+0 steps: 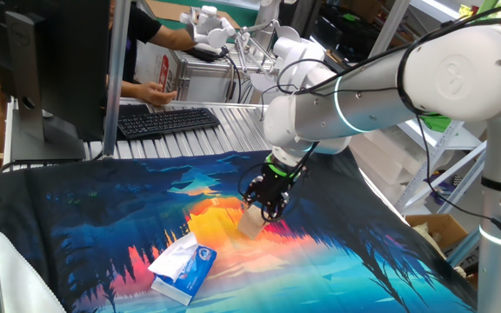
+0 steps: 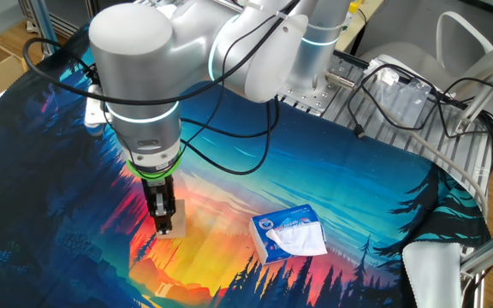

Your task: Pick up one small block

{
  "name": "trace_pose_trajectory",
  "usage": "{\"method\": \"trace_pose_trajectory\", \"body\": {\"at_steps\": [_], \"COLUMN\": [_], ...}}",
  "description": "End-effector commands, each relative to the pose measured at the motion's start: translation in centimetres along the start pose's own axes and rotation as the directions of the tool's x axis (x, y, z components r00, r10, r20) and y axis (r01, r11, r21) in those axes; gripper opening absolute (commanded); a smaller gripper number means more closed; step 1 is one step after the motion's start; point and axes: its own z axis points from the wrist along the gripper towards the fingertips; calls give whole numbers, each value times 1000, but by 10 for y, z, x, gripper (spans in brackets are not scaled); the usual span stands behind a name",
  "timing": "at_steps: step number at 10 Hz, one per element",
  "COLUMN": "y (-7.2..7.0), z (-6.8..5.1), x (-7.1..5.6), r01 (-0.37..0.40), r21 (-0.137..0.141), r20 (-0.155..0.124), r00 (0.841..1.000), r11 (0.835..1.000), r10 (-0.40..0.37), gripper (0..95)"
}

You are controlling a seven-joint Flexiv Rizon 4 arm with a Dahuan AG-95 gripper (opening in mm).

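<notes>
End effector (image 2: pixel 166 224) clamped on small block (image 2: pixel 171 228) | tissue pack (image 2: pixel 288 234) near | mid-mat (image 2: pixel 383 188)

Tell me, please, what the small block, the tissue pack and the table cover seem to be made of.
Small block: probably bare wood; plain light-tan, matte faces. Tissue pack: soft plastic film, white and blue, wrinkled and slightly shiny. Table cover: likely printed cloth or mat; it drapes over the edge with folds.

Tissue pack (image 1: pixel 183 268) on open mat (image 1: pixel 337 261)
</notes>
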Motion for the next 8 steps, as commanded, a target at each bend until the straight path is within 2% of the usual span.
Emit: {"method": "trace_pose_trajectory", "body": {"at_steps": [1, 2, 4, 6, 7, 8], "y": [-6, -8, -13, -20, -22, -23], "z": [-15, -22, -36, -55, -62, -73], "x": [2, 3, 7, 13, 17, 26], "r01": [62, 101, 239, 410, 454, 511], "r21": [-4, -6, -5, 3, 5, 13], "r20": [-6, -10, -30, -51, -58, -65], "r00": [998, 995, 971, 911, 890, 858], "r11": [998, 995, 971, 912, 891, 859], "r10": [-62, -101, -239, -409, -453, -509], "gripper": [0, 0, 0, 0, 0, 0]}}
